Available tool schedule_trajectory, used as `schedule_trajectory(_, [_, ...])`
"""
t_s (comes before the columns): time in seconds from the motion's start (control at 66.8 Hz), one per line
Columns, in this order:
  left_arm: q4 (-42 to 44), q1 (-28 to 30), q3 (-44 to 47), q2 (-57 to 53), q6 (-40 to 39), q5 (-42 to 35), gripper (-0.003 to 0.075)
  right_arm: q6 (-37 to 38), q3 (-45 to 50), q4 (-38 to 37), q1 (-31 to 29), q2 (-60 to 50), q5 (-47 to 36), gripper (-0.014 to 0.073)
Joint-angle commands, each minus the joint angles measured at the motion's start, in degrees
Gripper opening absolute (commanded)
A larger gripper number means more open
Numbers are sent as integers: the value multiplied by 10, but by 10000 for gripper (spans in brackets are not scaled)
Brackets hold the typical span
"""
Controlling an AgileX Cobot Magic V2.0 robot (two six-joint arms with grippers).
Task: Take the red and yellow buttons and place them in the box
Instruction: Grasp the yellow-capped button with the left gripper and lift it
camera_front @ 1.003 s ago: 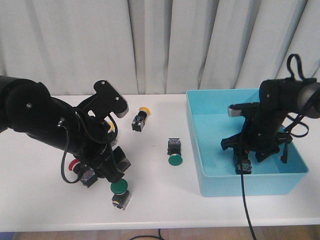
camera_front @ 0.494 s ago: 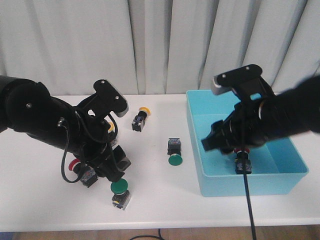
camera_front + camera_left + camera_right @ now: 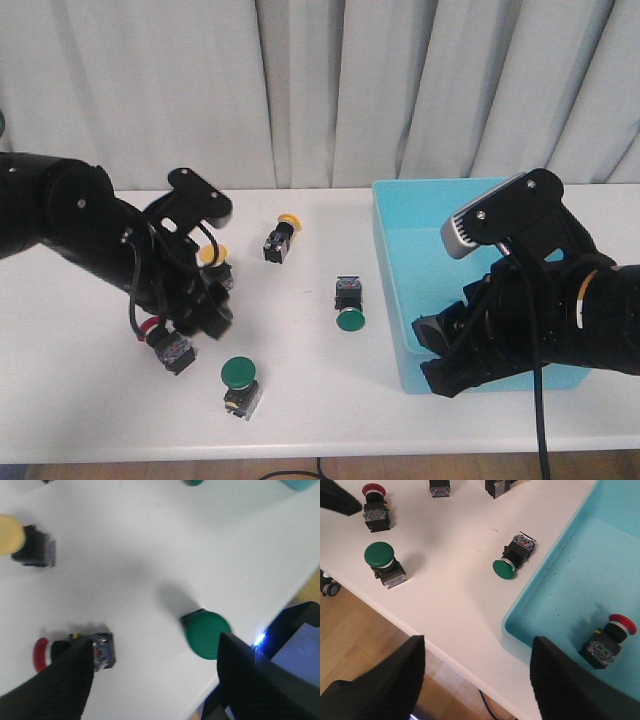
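My left gripper (image 3: 203, 308) is open and empty, hovering over the table between a red button (image 3: 152, 330) and a yellow button (image 3: 212, 255). In the left wrist view the red button (image 3: 41, 654) lies by one finger (image 3: 55, 685) and the yellow one (image 3: 12, 540) further off. A second yellow button (image 3: 281, 238) lies mid-table. My right gripper (image 3: 437, 355) is open and empty at the turquoise box's (image 3: 392, 250) front left corner. Another red button (image 3: 621, 624) lies inside the box (image 3: 580, 565).
Two green buttons lie on the table, one near the front edge (image 3: 240, 375) and one beside the box (image 3: 349, 312). Both show in the right wrist view, the first (image 3: 380, 555) and the second (image 3: 505, 568). The table's front edge (image 3: 445, 650) is below my right gripper.
My right arm rose out of the box and swung to its front left corner, leaving a red button inside. My left arm drew back slightly, away from the front green button.
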Motion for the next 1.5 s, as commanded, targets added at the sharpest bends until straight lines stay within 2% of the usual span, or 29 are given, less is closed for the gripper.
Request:
schedule_trajectory(0.0, [1, 37, -54, 15, -9, -26, 507, -6, -14, -5, 1, -10, -34, 456])
schedule_trajectory(0.225, [0, 83, -159, 114, 16, -23, 509, -6, -14, -5, 1, -10, -44, 456])
schedule_trajectory(0.629, [-4, 83, -354, 287, 37, 18, 511, -10, -14, -5, 1, -10, -53, 456])
schedule_trajectory(0.868, [-15, 82, -401, 339, 36, 28, 497, -10, -14, -5, 1, -10, -53, 456])
schedule_trajectory(0.988, [-19, 82, -399, 339, 36, 34, 452, -10, -14, -5, 1, -10, -53, 456])
schedule_trajectory(1.303, [-19, 82, -399, 330, 34, 46, 244, -15, -14, -5, 1, -10, -56, 456])
schedule_trajectory(1.482, [-19, 82, -399, 280, -2, 57, 175, -19, -14, -6, 1, -10, -57, 456])
